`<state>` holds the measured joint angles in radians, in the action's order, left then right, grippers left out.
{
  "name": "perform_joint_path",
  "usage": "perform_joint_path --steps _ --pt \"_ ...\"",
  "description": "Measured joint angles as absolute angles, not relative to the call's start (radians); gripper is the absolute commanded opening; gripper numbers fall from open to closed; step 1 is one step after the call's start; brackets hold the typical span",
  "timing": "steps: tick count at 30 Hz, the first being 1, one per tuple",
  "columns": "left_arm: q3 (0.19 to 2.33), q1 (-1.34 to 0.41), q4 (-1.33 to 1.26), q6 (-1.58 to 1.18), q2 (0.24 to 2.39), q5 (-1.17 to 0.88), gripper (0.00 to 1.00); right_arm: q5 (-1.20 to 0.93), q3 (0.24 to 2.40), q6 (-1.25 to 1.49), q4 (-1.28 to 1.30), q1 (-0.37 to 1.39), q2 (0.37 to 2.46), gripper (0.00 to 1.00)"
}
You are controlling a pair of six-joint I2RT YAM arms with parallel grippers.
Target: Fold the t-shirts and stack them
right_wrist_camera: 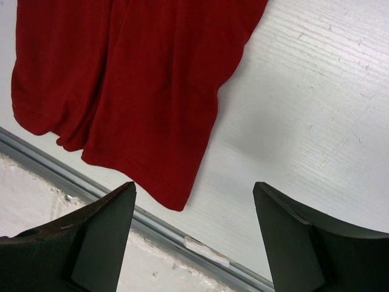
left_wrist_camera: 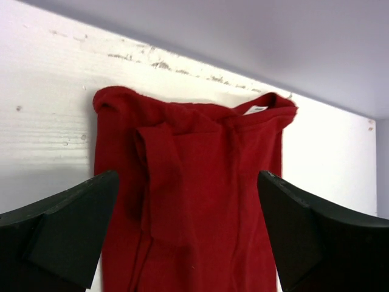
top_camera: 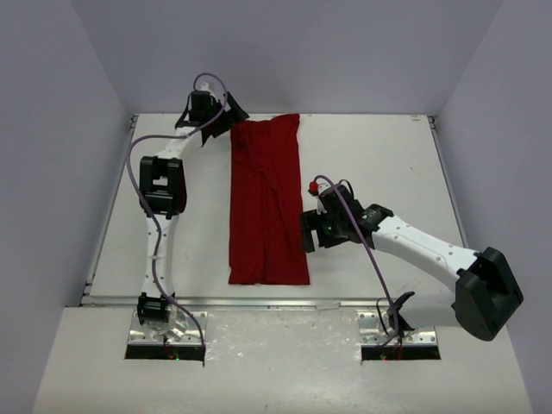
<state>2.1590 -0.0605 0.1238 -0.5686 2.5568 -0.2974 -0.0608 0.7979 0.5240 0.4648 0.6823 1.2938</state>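
Observation:
The deep-red t-shirt (top_camera: 266,203) lies on the white table (top_camera: 379,155), folded lengthwise into a long narrow strip from the far edge to the near edge. My left gripper (top_camera: 226,119) is open and empty at the strip's far left corner; its wrist view shows the collar end of the shirt (left_wrist_camera: 194,182) between the spread fingers (left_wrist_camera: 67,225). My right gripper (top_camera: 310,231) is open and empty just right of the strip's lower part; its wrist view shows the hem corner (right_wrist_camera: 140,91) ahead of the fingers (right_wrist_camera: 91,243).
A metal rail (top_camera: 259,301) runs along the table's near edge, also visible in the right wrist view (right_wrist_camera: 182,234). Grey walls enclose the table at the back and sides. Bare white table (right_wrist_camera: 304,109) lies right of the shirt.

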Motion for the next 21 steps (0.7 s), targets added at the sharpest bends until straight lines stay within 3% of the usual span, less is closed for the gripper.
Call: perform_joint_path --steps 4,5,7,8,9,11,17,21 --pt "2.105 -0.068 0.138 -0.563 2.434 -0.256 0.92 -0.048 0.801 0.524 0.440 0.682 1.327 0.76" --pt "2.080 -0.072 0.141 -0.558 2.397 -0.236 0.73 -0.049 0.802 0.522 0.432 0.677 1.335 0.74" --pt "2.025 -0.086 0.149 -0.553 2.322 -0.200 0.53 -0.060 0.809 0.525 0.406 0.648 1.365 0.62" --pt "2.005 -0.096 0.152 -0.551 2.297 -0.183 0.30 -0.065 0.813 0.523 0.390 0.627 1.381 0.56" --pt "1.989 -0.113 0.156 -0.550 2.277 -0.159 0.18 -0.085 0.816 0.526 0.371 0.598 1.398 0.43" --pt "1.997 -0.151 0.163 -0.535 2.276 -0.129 0.00 -0.116 0.817 0.534 0.333 0.545 1.424 0.35" --pt "2.214 -0.239 0.253 -0.501 2.477 -0.084 0.00 -0.195 0.791 0.553 0.248 0.506 1.427 0.34" --pt "2.190 -0.234 0.299 -0.492 2.556 -0.049 0.00 -0.236 0.741 0.554 0.220 0.511 1.378 0.34"
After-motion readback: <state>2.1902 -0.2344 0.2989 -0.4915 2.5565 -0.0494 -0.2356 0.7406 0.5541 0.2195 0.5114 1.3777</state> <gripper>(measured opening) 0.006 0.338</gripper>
